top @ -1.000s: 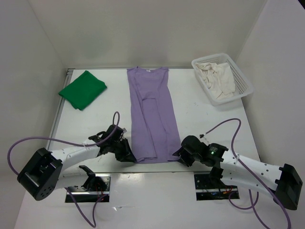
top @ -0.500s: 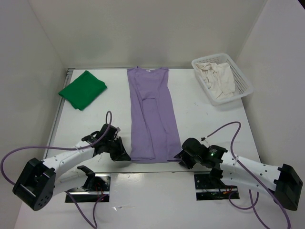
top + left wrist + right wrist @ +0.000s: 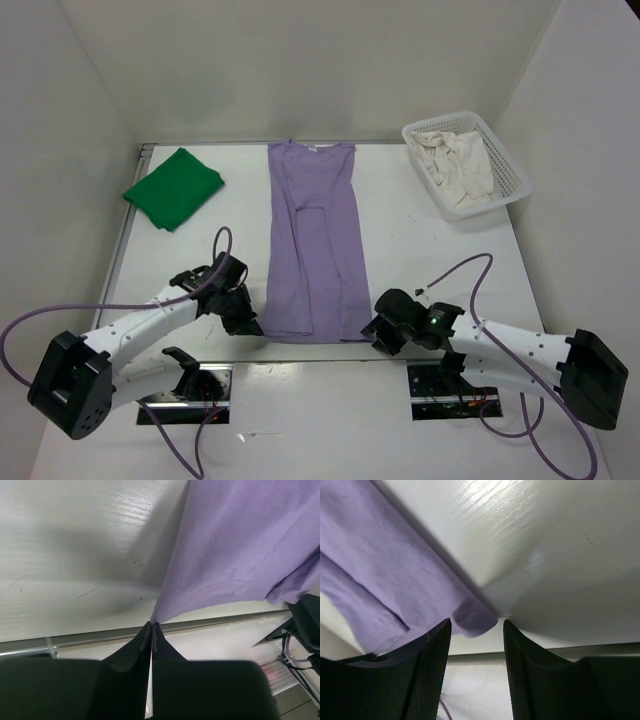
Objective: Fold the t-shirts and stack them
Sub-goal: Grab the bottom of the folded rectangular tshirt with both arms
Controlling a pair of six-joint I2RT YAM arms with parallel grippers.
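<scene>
1 purple shirt [image 3: 312, 240]: left claw [image 3: 151, 624] pinches its corner, right claw [image 3: 476, 623] open at hem.

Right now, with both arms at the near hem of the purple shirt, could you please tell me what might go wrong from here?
1. The left end effector is shut on only the very tip of the lavender shirt corner, so the cloth may slip out on lifting.
2. The right end effector is open, with the other corner lying ungripped between its fingers. If the left lifts alone, the fold will likely skew.
</scene>
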